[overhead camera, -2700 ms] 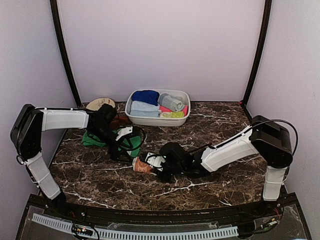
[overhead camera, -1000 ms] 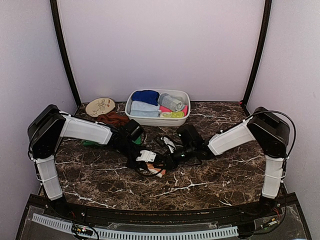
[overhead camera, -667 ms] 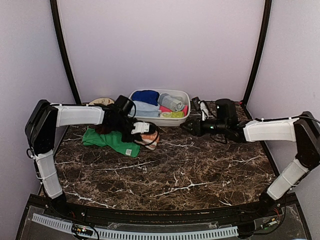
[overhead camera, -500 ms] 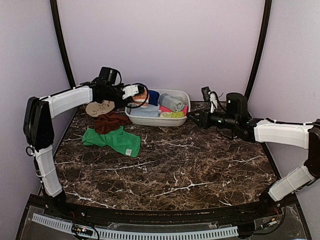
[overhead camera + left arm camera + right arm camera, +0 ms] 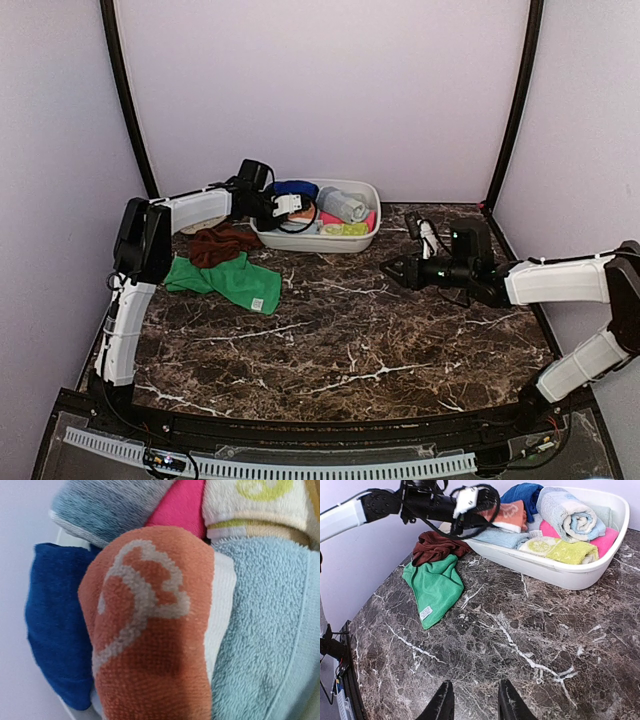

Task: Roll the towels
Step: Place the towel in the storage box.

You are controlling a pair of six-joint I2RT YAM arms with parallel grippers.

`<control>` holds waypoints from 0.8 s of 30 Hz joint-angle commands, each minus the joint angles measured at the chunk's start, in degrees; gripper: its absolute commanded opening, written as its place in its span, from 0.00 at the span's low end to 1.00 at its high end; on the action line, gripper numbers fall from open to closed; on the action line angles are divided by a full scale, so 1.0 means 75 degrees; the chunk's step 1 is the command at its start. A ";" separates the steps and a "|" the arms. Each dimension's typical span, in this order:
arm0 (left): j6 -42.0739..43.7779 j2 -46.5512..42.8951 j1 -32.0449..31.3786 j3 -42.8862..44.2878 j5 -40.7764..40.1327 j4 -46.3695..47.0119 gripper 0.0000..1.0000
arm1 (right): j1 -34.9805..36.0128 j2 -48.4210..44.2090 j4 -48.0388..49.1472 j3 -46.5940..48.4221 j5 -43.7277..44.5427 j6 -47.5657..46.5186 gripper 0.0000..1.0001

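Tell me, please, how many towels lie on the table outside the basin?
2: the green towel on the left, the rust-brown towel bunched behind it; others may be hidden.

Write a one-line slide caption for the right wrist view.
Left end effector holds rolled orange towel at white basin; green towel and rust-brown towel lie unrolled.

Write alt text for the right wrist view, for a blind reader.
The left hand holds a rolled orange towel with cream prints at one end of a white oval plastic basin full of rolled towels. A bright green towel and a rust-brown towel lie unrolled on the dark marble table; the right hand hangs open, empty.
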 commanded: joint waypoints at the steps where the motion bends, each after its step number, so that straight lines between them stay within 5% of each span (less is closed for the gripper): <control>1: 0.0252 0.0332 0.0036 0.0804 -0.0147 -0.0320 0.00 | -0.0138 0.0157 0.0588 -0.0154 -0.0209 0.0128 0.29; 4: 0.0289 0.0590 0.0037 0.0958 -0.0217 -0.0468 0.01 | -0.0207 0.0206 0.0738 -0.0203 -0.0321 0.0220 0.29; 8: 0.0332 0.0536 0.0032 0.0944 -0.0150 -0.0792 0.46 | -0.0238 0.0262 0.0820 -0.0196 -0.0512 0.0332 0.30; 12: 0.0513 0.0283 0.0042 0.0942 -0.0084 -0.1272 0.71 | -0.0255 0.0201 0.0828 -0.0192 -0.0568 0.0359 0.31; 13: 0.0583 0.0213 0.0043 0.0942 -0.0082 -0.1418 0.89 | -0.0249 0.0172 0.0828 -0.0188 -0.0570 0.0360 0.31; 24: 0.0946 -0.0534 0.0100 0.1069 -0.0285 -0.3291 0.93 | -0.0290 -0.0130 0.0605 -0.0106 -0.0628 0.0315 0.32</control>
